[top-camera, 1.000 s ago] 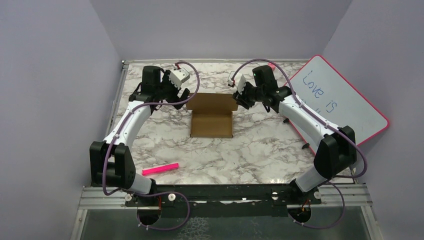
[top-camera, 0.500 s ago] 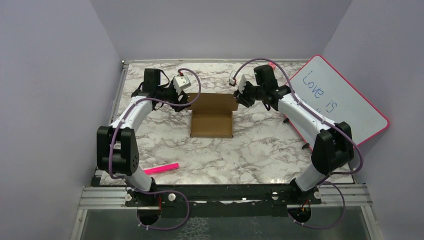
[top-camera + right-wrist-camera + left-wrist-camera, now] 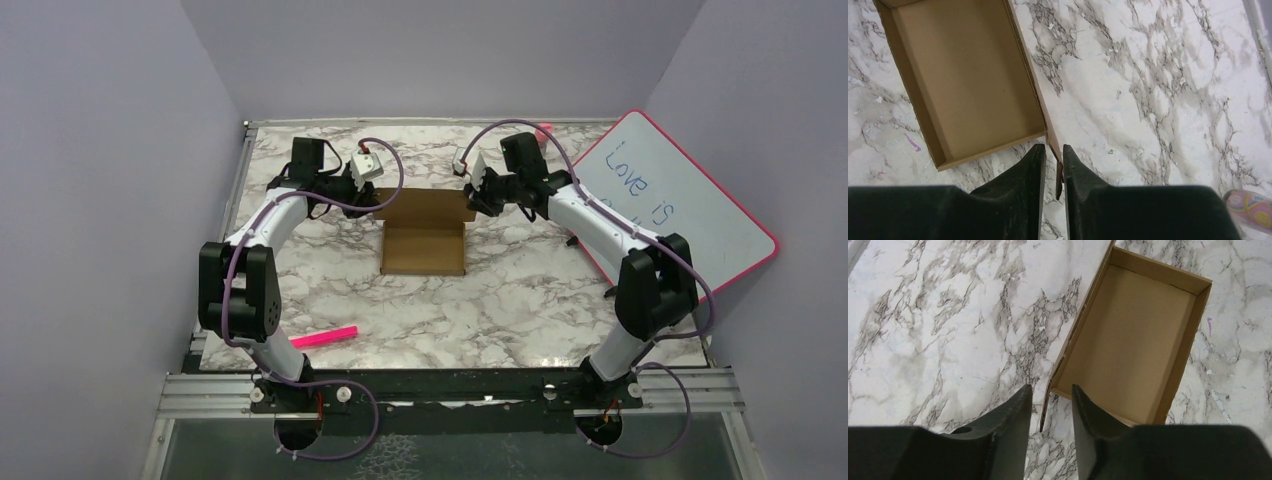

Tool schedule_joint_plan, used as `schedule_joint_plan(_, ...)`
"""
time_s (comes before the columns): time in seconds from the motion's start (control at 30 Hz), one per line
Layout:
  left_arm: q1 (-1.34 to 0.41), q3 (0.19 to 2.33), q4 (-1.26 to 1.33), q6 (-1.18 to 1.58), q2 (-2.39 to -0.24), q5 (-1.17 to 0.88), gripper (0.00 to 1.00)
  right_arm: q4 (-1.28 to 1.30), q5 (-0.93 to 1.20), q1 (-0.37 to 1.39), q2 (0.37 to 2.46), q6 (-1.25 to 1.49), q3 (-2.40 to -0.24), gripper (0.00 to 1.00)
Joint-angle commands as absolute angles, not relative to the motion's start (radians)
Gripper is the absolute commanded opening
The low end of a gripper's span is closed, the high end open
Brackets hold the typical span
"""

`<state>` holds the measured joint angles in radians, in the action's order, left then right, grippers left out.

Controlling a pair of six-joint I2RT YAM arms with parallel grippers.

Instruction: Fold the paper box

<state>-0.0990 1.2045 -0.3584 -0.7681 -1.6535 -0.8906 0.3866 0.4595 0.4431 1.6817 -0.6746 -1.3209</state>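
The brown paper box (image 3: 424,248) lies in the middle of the table, its tray open upward and its back panel (image 3: 424,204) standing up. My left gripper (image 3: 380,204) is at the panel's left end. In the left wrist view this gripper (image 3: 1050,390) is open, its fingers either side of a thin side flap (image 3: 1044,412) with a gap on both sides; the tray (image 3: 1133,340) lies beyond. My right gripper (image 3: 471,199) is at the right end. That gripper (image 3: 1053,147) is narrowly open around the right side flap (image 3: 1058,182), which rests against one finger, with the tray (image 3: 968,75) beyond.
A pink marker (image 3: 321,338) lies near the left arm's base. A pink-framed whiteboard (image 3: 680,210) leans at the right edge. A small colourful object (image 3: 1248,206) sits at the back right. Lilac walls close in on three sides of the marble table (image 3: 520,290).
Both grippers have narrowed around the box's side flaps, the left one much more. The left arm's elbow has swung inward and its wrist has edged toward the box.
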Motion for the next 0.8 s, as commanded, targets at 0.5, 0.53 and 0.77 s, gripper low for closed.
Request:
schedule_joint_plan(0.5, -0.093, 1.233, -0.379, -0.794, -1.652, -0.956, 0.07, 0.371, 0.416, 0.439, 1.69, -0.664, -1.345, 0.04)
schedule_joint_plan(0.53, -0.093, 1.231, -0.377, -0.788, -1.647, -0.949, 0.07, 0.366, 0.41, 0.439, 1.688, -0.658, -1.345, 0.03)
schedule_joint_plan(0.77, -0.1, 1.183, -0.252, -0.588, -1.597, -0.837, 0.03, 0.336, 0.346, 0.44, 1.699, -0.535, -1.363, 0.01)
